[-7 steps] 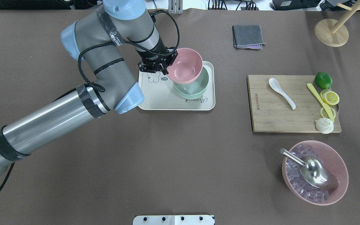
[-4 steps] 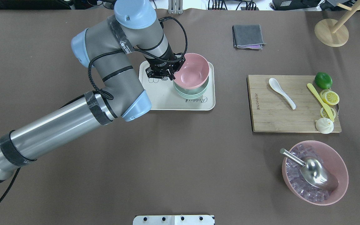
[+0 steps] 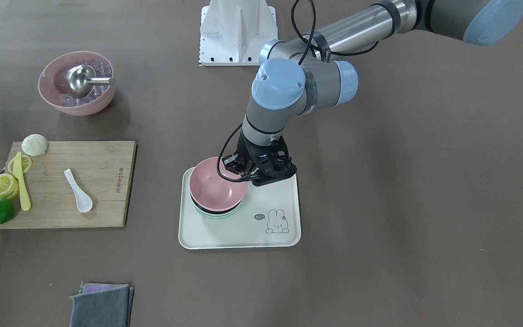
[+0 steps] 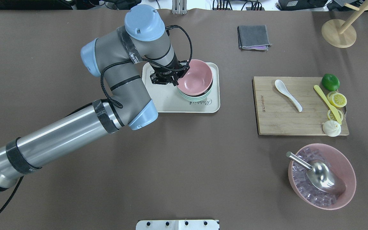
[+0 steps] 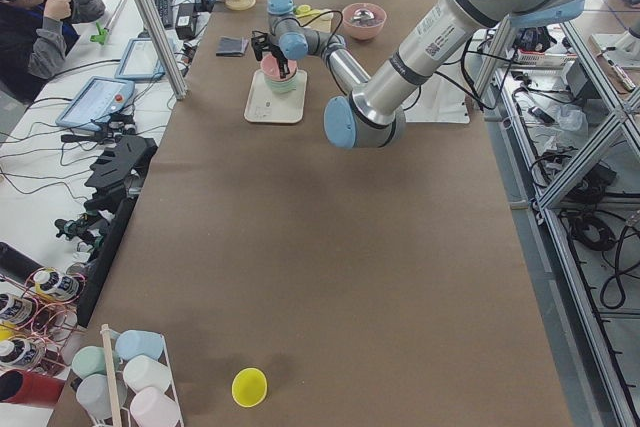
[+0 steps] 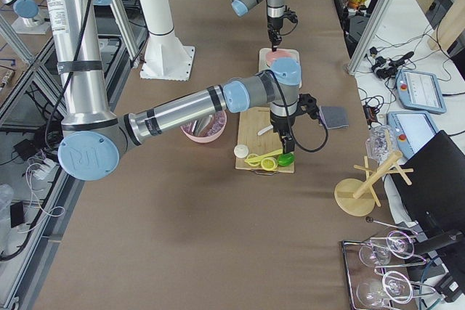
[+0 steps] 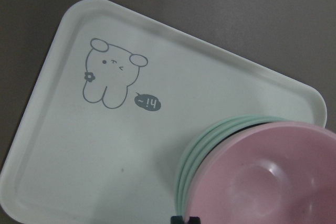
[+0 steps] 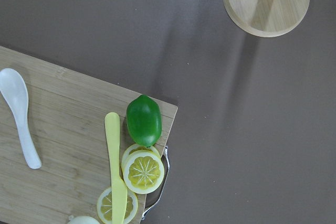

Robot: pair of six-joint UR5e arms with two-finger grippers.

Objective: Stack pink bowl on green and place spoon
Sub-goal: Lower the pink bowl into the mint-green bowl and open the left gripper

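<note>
Seemingly level, glossy pink bowl (image 7: pixel 268 182) nests atop stacked green bowls (image 7: pixel 185 169).

**Left arm reaches the far tray**

We see the near left arm (image 5: pixel 400 67) stretch along the brown table (image 5: pixel 300 277) to a pale tray (image 5: pixel 266 112). The left gripper (image 5: pixel 272 55) meets a pink bowl (image 5: pixel 272 69) stacked on green bowls (image 5: pixel 281 85), but its grip is too small for us to judge. A yellow cup (image 5: pixel 249 387) sits on the near end. An operator (image 5: pixel 35 17) sits beside the table.
</note>
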